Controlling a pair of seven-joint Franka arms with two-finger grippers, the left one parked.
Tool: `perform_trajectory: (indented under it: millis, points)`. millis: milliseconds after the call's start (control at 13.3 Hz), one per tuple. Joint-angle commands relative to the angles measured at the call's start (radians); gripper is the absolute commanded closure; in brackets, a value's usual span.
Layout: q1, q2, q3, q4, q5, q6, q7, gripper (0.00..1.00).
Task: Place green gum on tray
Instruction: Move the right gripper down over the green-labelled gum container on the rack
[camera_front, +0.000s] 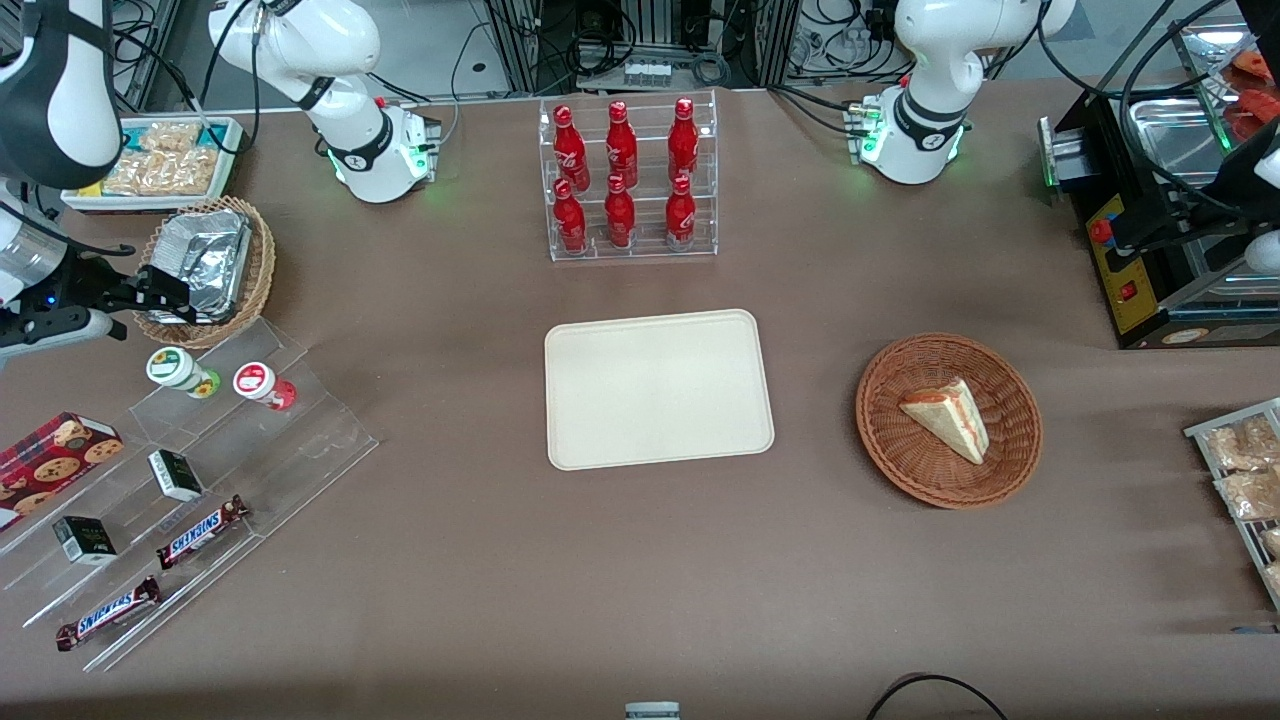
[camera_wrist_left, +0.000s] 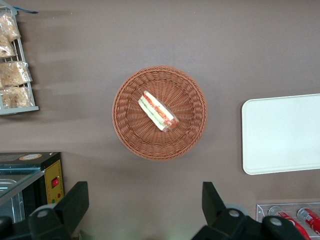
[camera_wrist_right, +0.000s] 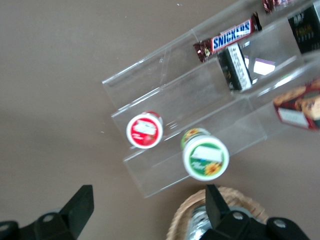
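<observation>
Right gripper (camera_front: 165, 290) hangs over the foil-filled wicker basket (camera_front: 255, 285), jaws open, empty. Green gum (camera_front: 180, 370) stands upright on the top step of the clear acrylic rack (camera_front: 300, 440), just beside the basket and nearer the front camera, red gum (camera_front: 262, 385) next to it. Tray (camera_front: 658, 388) empty, well apart from the rack. Next: descend onto the gum.

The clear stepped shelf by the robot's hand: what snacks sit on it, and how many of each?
Gum bottles: 2, the green gum and a red gum
Snickers bars: 2
Small dark boxes: 2
Red cookie box: 1
Total: 7
The gripper, open, hovers above the foil basket, beside the green gum.
</observation>
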Motion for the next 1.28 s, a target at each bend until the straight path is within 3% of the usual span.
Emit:
perform_trajectory:
  millis: [0,226,1203]
  points:
    - [-0.04,-0.016,-0.001,-0.094,0.007,0.125,-0.214,0.01]
    - [-0.049,0.02,-0.001,-0.123,0.007,0.239,-0.374,0.01]
    - [-0.048,0.128,-0.033,-0.125,0.012,0.359,-0.388,0.0]
